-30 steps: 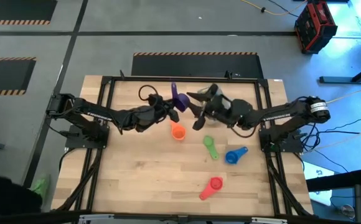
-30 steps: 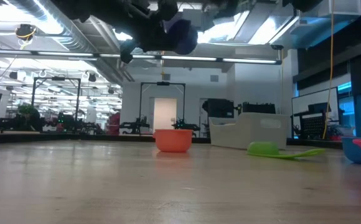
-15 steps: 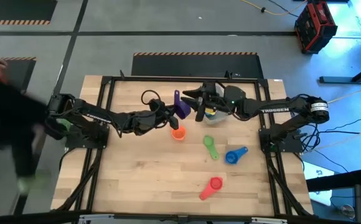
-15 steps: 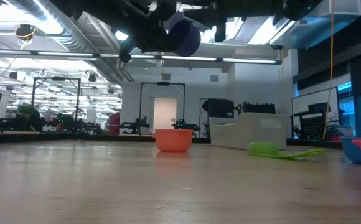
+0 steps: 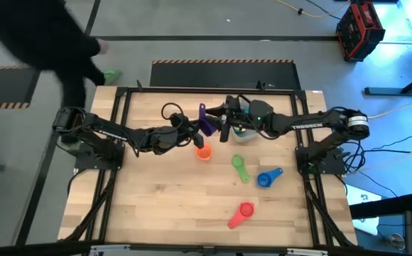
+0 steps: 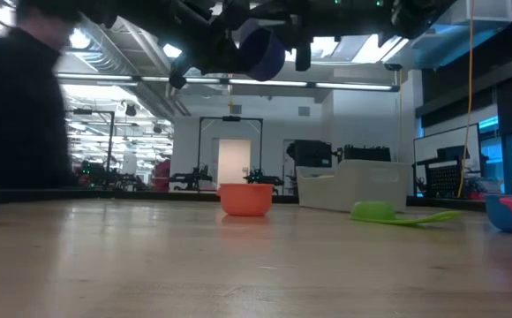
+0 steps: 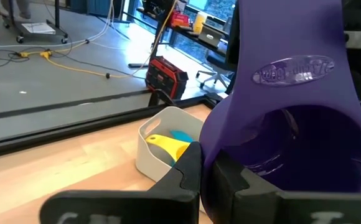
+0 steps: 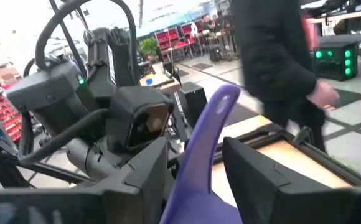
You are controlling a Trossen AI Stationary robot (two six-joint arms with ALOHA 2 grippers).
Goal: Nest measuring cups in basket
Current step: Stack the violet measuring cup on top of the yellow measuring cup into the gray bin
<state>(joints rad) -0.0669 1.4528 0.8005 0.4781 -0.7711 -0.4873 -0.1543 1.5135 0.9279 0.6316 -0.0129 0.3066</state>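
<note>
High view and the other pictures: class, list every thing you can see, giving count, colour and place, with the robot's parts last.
table: one, light wood, under both arms
basket: one, pale, far side of table
yellow cup: one, in basket
light blue cup: one, in basket
purple cup: one, held above table
orange cup: one, mid-table
green cup: one, right of orange
blue cup: one, right of green
red cup: one, near edge
person: one, dark clothes, beyond far left corner
left gripper: shut on purple cup
right gripper: open around its handle
</note>
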